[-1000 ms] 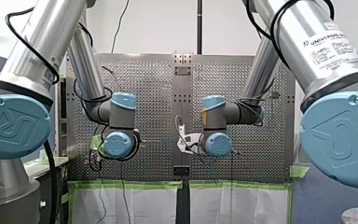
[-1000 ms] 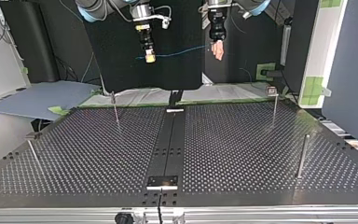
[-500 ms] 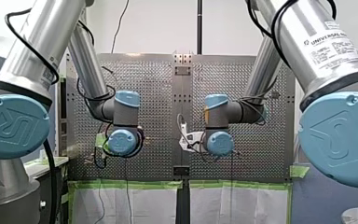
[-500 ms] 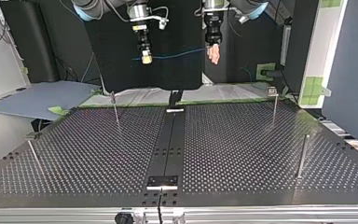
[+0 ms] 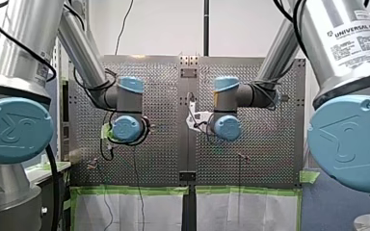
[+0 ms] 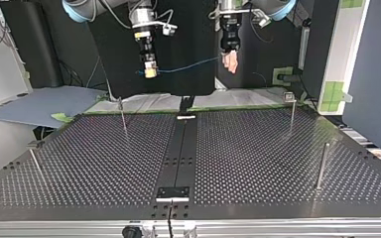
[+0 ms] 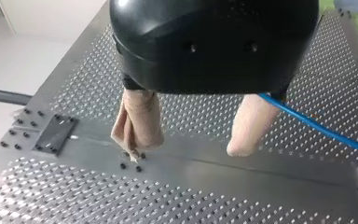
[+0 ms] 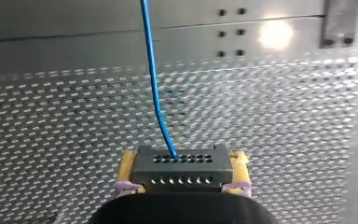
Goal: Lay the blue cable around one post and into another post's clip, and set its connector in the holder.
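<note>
The right wrist view alone shows the grip. My right gripper (image 8: 182, 161) is closed on the black connector (image 8: 182, 170), with its yellow pads (image 8: 127, 168) against the connector's two ends. The blue cable (image 8: 154, 84) leaves the connector's holed face and runs ahead over the tabletop (image 8: 51, 116).

The left wrist view alone shows my left gripper (image 7: 185, 151) open. Its beige fingers (image 7: 140, 121) are well apart with nothing between them. The cable emerges at the base of one finger and runs off sideways.

The top view shows both grippers high above the centre strip (image 6: 181, 148), one on each side of it. The cable spans between them, well apart from the posts (image 6: 123, 115).

In the front view, the wrist joints (image 5: 127, 129) cover both grippers.
</note>
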Available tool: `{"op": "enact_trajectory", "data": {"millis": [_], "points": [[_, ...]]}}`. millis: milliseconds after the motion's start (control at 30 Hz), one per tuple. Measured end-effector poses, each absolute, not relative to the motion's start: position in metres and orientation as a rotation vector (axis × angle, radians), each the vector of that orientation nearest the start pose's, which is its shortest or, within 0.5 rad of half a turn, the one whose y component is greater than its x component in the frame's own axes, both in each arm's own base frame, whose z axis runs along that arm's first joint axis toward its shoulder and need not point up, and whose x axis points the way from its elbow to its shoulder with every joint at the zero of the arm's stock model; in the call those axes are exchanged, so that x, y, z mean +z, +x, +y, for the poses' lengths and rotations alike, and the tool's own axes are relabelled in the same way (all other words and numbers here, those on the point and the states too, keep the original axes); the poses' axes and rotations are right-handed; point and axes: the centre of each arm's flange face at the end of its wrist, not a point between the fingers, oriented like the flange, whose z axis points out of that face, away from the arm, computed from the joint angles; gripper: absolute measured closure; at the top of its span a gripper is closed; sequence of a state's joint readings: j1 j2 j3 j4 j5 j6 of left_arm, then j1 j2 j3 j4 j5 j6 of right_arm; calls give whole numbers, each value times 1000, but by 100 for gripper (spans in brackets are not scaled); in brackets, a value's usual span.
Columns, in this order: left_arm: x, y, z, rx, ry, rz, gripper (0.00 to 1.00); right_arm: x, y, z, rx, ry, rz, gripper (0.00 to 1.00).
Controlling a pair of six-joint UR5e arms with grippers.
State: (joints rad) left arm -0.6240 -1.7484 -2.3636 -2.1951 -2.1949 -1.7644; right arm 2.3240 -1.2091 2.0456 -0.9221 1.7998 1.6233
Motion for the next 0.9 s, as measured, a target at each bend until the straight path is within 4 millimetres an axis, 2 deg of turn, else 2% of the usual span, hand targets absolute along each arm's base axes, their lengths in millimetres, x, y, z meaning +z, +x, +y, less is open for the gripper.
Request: {"op": "enact_trajectory", "data": {"millis": [133,333,633,800,900], "points": [[170,270,-272,-131,-176,1574,0,212,444,-307,1724,1460,-902,100],[205,295,-263,-136,-253,1524,0,269,456,-312,1794,1413,-855,100],[267,315,-263,-203,-353,1431,0,351,464,-310,1880,1345,-787,100],[306,324,-256,-198,-419,1371,0,382,468,-311,1907,1326,-768,100],[324,328,-249,-193,-444,1346,0,390,474,-313,1914,1334,-758,100]]}}
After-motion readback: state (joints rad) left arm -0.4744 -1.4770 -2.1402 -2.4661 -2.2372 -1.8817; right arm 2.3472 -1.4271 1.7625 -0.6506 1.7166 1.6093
